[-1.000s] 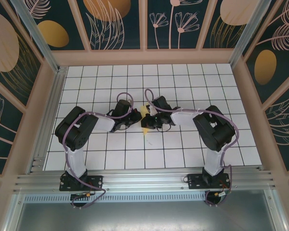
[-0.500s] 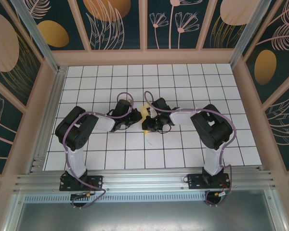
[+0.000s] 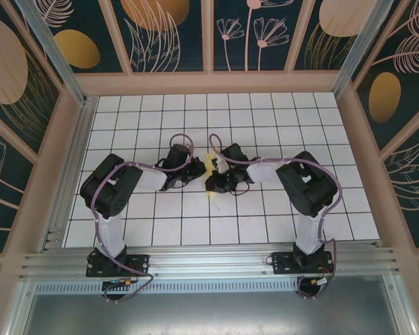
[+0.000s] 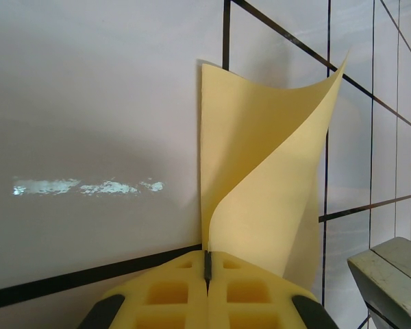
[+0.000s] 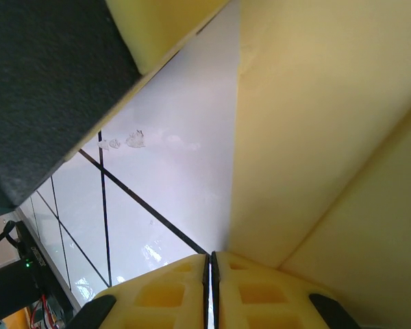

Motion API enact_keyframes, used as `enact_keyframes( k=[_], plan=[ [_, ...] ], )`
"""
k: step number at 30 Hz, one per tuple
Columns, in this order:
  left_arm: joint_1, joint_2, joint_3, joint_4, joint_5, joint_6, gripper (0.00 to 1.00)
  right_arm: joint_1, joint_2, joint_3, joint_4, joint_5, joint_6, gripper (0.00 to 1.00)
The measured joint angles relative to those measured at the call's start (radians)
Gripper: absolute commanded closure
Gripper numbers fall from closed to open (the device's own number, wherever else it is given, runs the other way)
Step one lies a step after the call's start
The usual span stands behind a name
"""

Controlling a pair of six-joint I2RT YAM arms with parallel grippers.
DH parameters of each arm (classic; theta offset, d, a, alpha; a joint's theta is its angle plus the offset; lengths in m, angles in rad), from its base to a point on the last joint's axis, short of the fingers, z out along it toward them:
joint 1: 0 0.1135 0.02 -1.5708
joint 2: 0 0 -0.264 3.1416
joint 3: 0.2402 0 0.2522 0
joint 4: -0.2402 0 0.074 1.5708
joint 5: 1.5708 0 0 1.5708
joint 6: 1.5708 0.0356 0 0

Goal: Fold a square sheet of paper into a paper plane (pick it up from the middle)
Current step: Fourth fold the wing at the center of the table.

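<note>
The square sheet of paper (image 3: pixel 210 165) is pale yellow and sits between my two grippers at the middle of the tiled table. In the left wrist view the sheet (image 4: pixel 260 178) stands up from the table and curls to the right, and my left gripper (image 4: pixel 207 257) is shut on its lower edge. My left gripper (image 3: pixel 198 172) and right gripper (image 3: pixel 217 183) nearly touch. In the right wrist view the sheet (image 5: pixel 329 137) shows a diagonal crease, its edge runs down to my right gripper (image 5: pixel 210 259), and the jaws are slightly open.
White tiles with black lines form the table (image 3: pixel 265 112), walled by a wooden frame with patterned panels. The other gripper's grey body (image 4: pixel 390 274) is close at the lower right of the left wrist view. The left gripper's black and yellow finger (image 5: pixel 68 62) hangs over the right wrist view.
The right wrist has shifted slightly back toward its base over the paper. The left arm has stayed still, shut on the sheet.
</note>
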Motion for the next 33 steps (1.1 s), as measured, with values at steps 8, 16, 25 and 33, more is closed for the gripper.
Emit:
enact_keyframes(
  k=[8,16,25,33],
  plan=[
    [0.0,0.002,0.0,0.001,0.0,-0.001,1.0,0.0,0.004,0.0,-0.001,0.008,-0.011,0.88],
    [0.0,0.002,0.001,0.0,0.0,-0.005,1.0,0.017,0.016,0.034,-0.041,0.029,-0.031,0.87],
    [0.0,0.002,0.001,0.001,0.0,-0.008,1.0,0.022,-0.016,0.028,-0.036,0.007,-0.029,0.87],
    [0.0,0.002,0.002,0.001,0.0,-0.008,1.0,0.027,-0.016,0.003,-0.032,0.0,-0.026,0.86]
  ],
)
